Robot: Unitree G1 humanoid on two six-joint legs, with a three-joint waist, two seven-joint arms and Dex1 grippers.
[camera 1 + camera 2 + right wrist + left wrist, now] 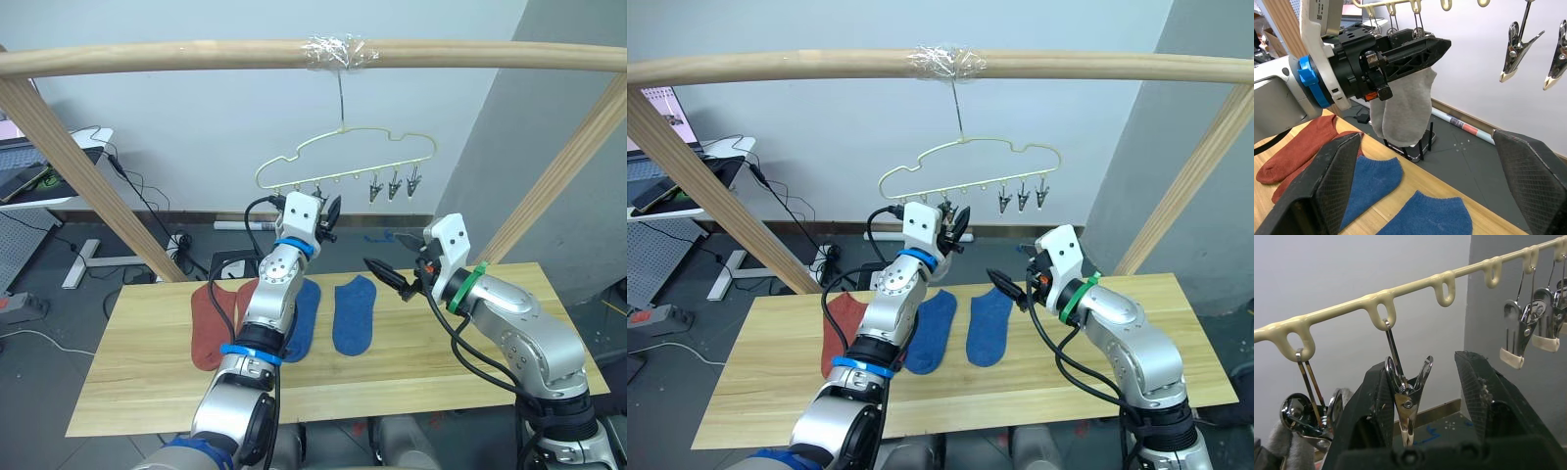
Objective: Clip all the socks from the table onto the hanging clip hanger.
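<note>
The clip hanger [345, 162] hangs by its hook from a wooden pole [196, 55] above the worktop [147, 362]. Two light grey socks [1403, 112] are already pinned on it and dangle side by side from clips at its left end. Three bare clips [394, 185] hang in a bunch at the right end.

The left end effector [1432, 396] is raised right up to the hanger. Its fingers are spread apart with a metal clip [1406, 394] between them; the clip rests against the left finger [1371, 406], and the right finger sits clear of it, so nothing is squeezed. The grey socks hang just beside it.

The right end effector [384, 273] hovers over the worktop's far edge, below the bare clips, fingers wide open and holding nothing.

Down on the worktop are two rust-red socks [211, 318] on the left, overlapping. Next to them lie two blue socks [991, 326] side by side, the left blue one partly behind the left arm.
</note>
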